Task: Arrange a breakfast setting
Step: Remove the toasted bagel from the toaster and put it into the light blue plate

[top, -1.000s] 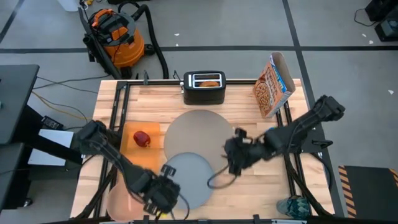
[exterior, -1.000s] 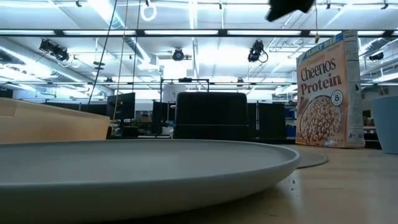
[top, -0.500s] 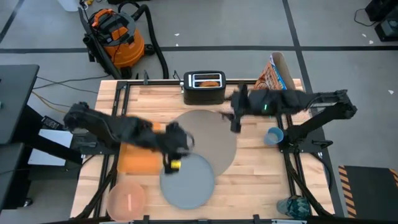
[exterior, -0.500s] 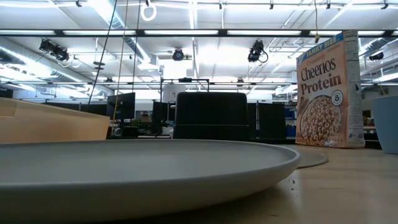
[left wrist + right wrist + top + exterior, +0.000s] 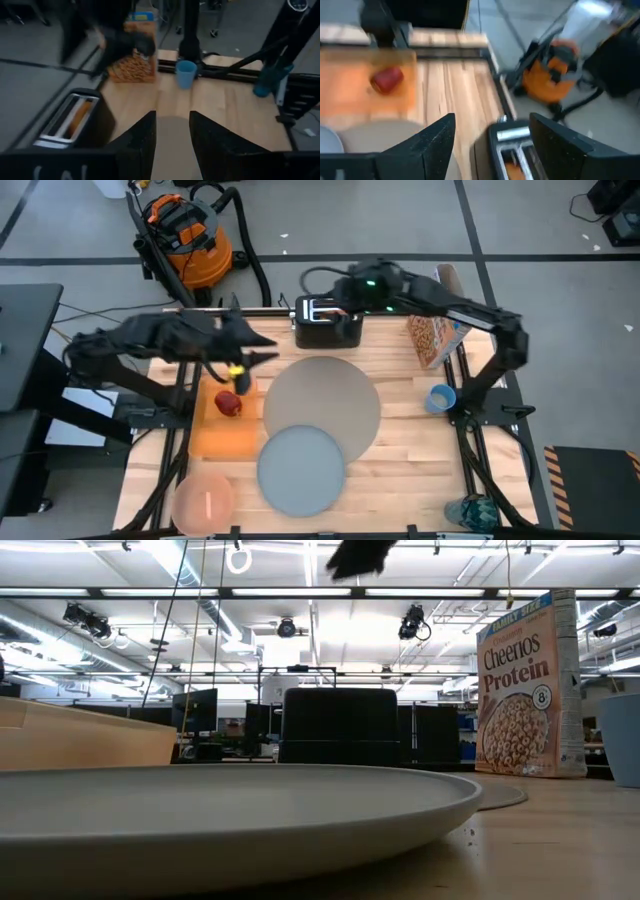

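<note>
Since half a second ago I see both arms have swung toward the back of the tabletop (image 5: 400, 450): my left claw (image 5: 262, 348) has left the plate (image 5: 300, 470) and now hangs above the back left area, just behind the apple (image 5: 229, 402); my right claw (image 5: 318, 308) has moved from beside the cereal box (image 5: 438, 326) to over the toaster (image 5: 326, 321).

Nearest the front edge sits the pink bowl (image 5: 203, 502), then the plate, which overlaps the front of the round placemat (image 5: 325, 402). The orange tray (image 5: 222, 430) lies square to the tabletop on the left, with the apple on its back part. The blue cup (image 5: 438, 397) stands at the right, well apart from both claws.

The left claw's fingers (image 5: 142, 145) are spread and empty, pointing across the placemat toward the cup. The right claw's fingers (image 5: 437, 137) are also spread, with nothing between them. The toast (image 5: 512, 169) sits in a toaster slot, its long axis along the slot, just under the right claw.
</note>
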Controlling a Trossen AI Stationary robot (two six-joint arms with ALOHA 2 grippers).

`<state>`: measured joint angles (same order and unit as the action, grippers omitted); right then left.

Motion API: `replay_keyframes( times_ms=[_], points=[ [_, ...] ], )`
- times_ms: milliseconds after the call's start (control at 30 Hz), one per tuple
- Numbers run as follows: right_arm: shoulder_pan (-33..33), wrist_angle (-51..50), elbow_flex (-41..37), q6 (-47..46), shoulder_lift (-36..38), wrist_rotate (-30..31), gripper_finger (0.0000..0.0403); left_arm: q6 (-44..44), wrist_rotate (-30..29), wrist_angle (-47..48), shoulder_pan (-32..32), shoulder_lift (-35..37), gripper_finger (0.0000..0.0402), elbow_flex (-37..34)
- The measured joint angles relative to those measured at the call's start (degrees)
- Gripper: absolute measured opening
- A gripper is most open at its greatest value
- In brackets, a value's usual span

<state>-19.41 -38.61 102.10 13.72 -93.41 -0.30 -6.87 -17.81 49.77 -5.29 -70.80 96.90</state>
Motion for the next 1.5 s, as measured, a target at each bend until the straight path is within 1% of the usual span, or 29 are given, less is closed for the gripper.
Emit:
replay_keyframes(
  times_ms=[133,267,400,500,633,700,800,967,1267,1500],
  points=[
    [-4.0,-2.9,1.4,0.4,-6.1,-2.3,0.0256,3.6,0.9,4.0,4.4,3.8,0.0125,0.0],
    [-7.6,-5.9,1.4,2.8,-10.2,-5.5,0.0256,7.6,1.1,7.3,8.9,6.3,0.0125,0.0],
    [-10.3,-8.6,1.4,4.8,-13.2,-8.4,0.0252,11.0,1.5,8.3,12.3,7.3,0.0125,0.0],
    [-11.8,-9.4,1.4,5.8,-14.8,-10.1,0.0241,12.1,2.6,8.2,14.4,7.4,0.0125,0.0],
    [-12.9,-9.7,1.4,6.6,-15.9,-9.3,0.0218,12.5,2.7,8.2,16.4,7.1,0.0125,0.0],
    [-13.5,-9.9,1.3,7.1,-16.3,-8.1,0.0206,13.3,2.7,8.2,17.0,7.0,0.0125,0.0],
    [-14.6,-9.5,1.1,7.5,-17.1,-8.2,0.0192,13.6,2.7,8.2,17.5,6.8,0.0125,0.0],
    [-15.9,-10.9,1.0,7.6,-18.0,-8.3,0.0181,14.0,2.7,8.0,17.7,6.6,0.0125,0.0],
    [-15.6,-12.4,1.1,13.6,-18.9,-9.2,0.0154,12.2,2.7,8.1,17.3,6.4,0.0125,0.0],
    [-15.5,-12.6,1.0,13.9,-18.9,-10.1,0.0112,11.7,2.7,8.1,17.3,6.3,0.0125,0.0]
  ],
)
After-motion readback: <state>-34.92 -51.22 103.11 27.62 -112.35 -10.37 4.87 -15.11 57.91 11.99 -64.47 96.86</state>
